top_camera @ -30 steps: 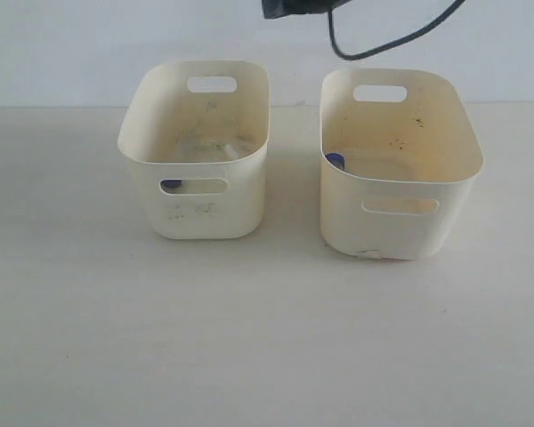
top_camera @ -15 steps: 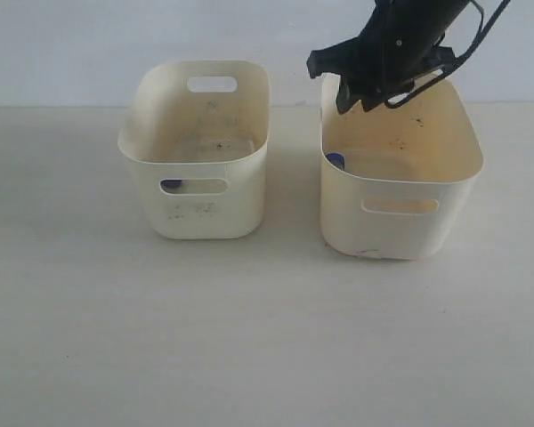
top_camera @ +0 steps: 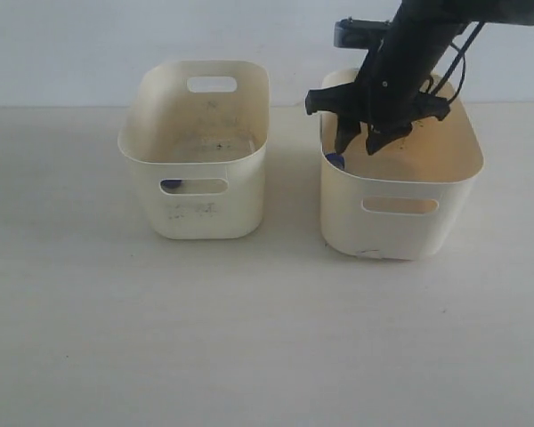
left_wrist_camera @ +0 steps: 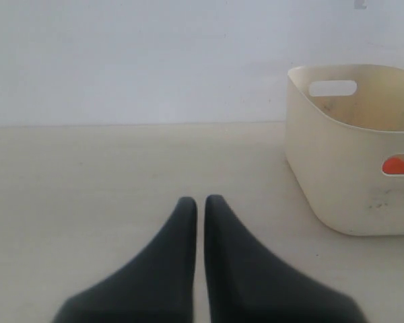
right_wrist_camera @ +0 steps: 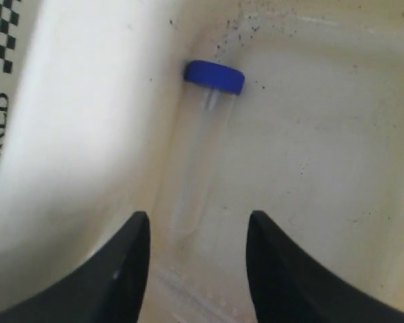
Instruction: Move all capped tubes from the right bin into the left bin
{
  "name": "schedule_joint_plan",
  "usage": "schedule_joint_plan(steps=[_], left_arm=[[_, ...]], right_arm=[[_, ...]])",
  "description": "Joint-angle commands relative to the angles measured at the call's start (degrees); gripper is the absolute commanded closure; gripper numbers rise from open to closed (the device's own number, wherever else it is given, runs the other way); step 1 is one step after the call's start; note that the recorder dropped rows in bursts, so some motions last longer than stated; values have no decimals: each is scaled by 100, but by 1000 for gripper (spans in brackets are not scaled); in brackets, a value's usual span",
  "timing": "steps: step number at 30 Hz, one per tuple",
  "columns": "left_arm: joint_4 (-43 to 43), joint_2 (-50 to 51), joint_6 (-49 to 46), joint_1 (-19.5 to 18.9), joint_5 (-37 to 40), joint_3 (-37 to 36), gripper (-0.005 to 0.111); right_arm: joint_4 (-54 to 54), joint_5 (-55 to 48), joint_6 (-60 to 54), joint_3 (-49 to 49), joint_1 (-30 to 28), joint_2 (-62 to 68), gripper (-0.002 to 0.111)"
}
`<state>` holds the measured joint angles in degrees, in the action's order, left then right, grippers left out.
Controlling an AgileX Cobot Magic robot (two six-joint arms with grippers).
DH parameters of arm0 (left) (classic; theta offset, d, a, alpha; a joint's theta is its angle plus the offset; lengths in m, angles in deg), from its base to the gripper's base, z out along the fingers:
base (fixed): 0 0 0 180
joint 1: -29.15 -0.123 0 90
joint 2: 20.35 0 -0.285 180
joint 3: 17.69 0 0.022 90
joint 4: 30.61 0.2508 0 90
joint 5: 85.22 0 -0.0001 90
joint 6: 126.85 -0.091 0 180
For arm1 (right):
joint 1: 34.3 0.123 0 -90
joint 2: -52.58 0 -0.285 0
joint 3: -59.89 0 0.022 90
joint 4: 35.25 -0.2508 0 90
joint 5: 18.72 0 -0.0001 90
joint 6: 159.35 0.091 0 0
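Note:
The right bin [top_camera: 400, 233] holds a blue-capped tube [right_wrist_camera: 203, 134] lying against its side wall; its cap [top_camera: 335, 161] shows at the bin's left inner edge. My right gripper [top_camera: 360, 142] hangs open inside this bin, and in the right wrist view the gripper [right_wrist_camera: 198, 219] stands just short of the tube's clear end, touching nothing. The left bin [top_camera: 205, 213] shows a blue cap [top_camera: 170, 185] through its front handle and an orange-red cap [left_wrist_camera: 394, 165] through a handle. My left gripper [left_wrist_camera: 200, 200] is shut and empty over bare table beside the left bin [left_wrist_camera: 330, 175].
The two bins stand side by side on a pale table with a narrow gap between them. A white wall runs behind. A printed checkered sheet [right_wrist_camera: 0, 40] lies outside the right bin. The left arm is out of the exterior view.
My right arm has come down from the top of the exterior view into the right bin, jaws open. The bins have not moved.

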<state>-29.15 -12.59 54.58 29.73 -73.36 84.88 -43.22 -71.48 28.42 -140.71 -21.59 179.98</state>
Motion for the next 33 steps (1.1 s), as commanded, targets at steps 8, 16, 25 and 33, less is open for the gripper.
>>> schedule_joint_plan(steps=[8,16,25,33], left_arm=[[-36,3,54,-2,-26,21,102],[-36,3,54,-2,-26,21,102],[-36,3,54,-2,-26,21,102],[-36,3,54,-2,-26,21,102]], right_arm=[[-1744,-321,-721,1,-657,192,49],[-1785,-262,-831,1,-698,380,49],[-2026,-332,-1120,1,-698,713,49],[-2011,-207,-1177,1,-698,836,33]])
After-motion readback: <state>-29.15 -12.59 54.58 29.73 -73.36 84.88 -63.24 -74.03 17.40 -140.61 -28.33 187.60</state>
